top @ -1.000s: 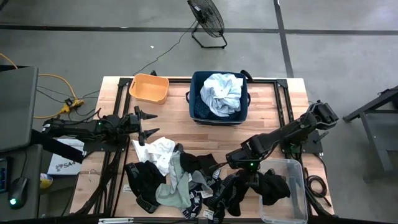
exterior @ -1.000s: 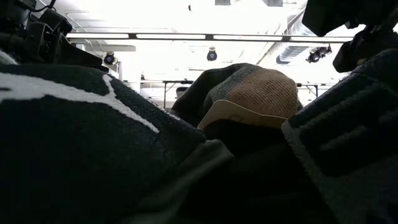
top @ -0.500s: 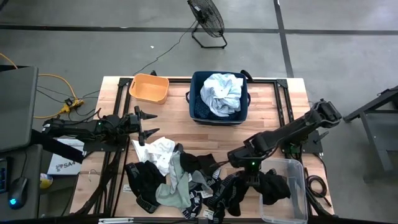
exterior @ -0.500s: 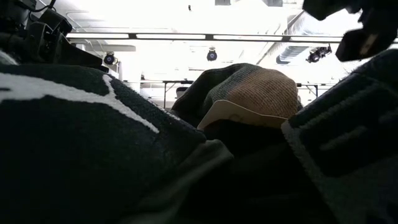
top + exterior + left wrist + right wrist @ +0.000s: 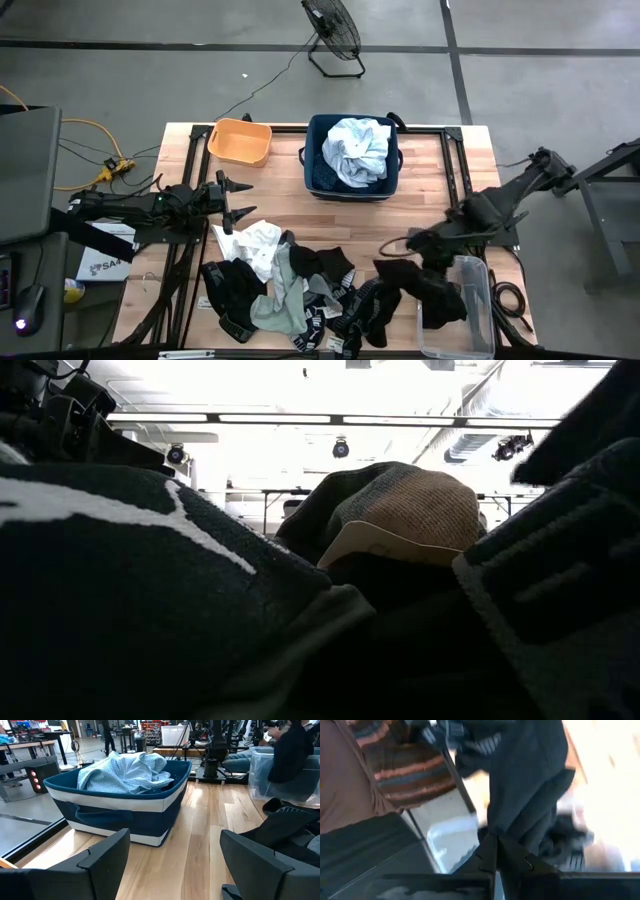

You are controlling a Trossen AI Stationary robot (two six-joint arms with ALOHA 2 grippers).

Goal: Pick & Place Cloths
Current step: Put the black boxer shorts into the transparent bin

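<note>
The cloths lie in a heap (image 5: 285,285) along the table's near edge: black pieces, a white piece (image 5: 255,240) and a grey-green one (image 5: 280,305). A pale blue-white shirt (image 5: 357,150) fills the navy bin (image 5: 318,175). My right gripper (image 5: 425,245) hangs shut above the table's near right, holding a black cloth (image 5: 420,285). My left gripper (image 5: 236,200) waits open and level at the table's left, pointing toward the navy bin (image 5: 125,815). In the low view, dark cloths (image 5: 150,590) fill the foreground. My right gripper pinches a bunched part of the black cloth (image 5: 512,832) between its two shut fingers (image 5: 487,857), slanting down from the table's right. One layer or several, I cannot tell. The cloth hangs slack below the fingers, and its lower part (image 5: 445,300) lies over the clear bin's corner.
An orange tub (image 5: 240,142) stands at the far left, beside the navy bin. A clear plastic bin (image 5: 470,335) sits at the near right corner. Bare wood (image 5: 420,190) lies between the navy bin and the heap. A person in dark clothes (image 5: 290,745) stands beyond the table.
My right gripper has shut on the black cloth, then risen and drawn back toward the table's right edge, rolling as it went. The held part of the cloth has lifted off the heap; its lower part stays by the clear bin.
</note>
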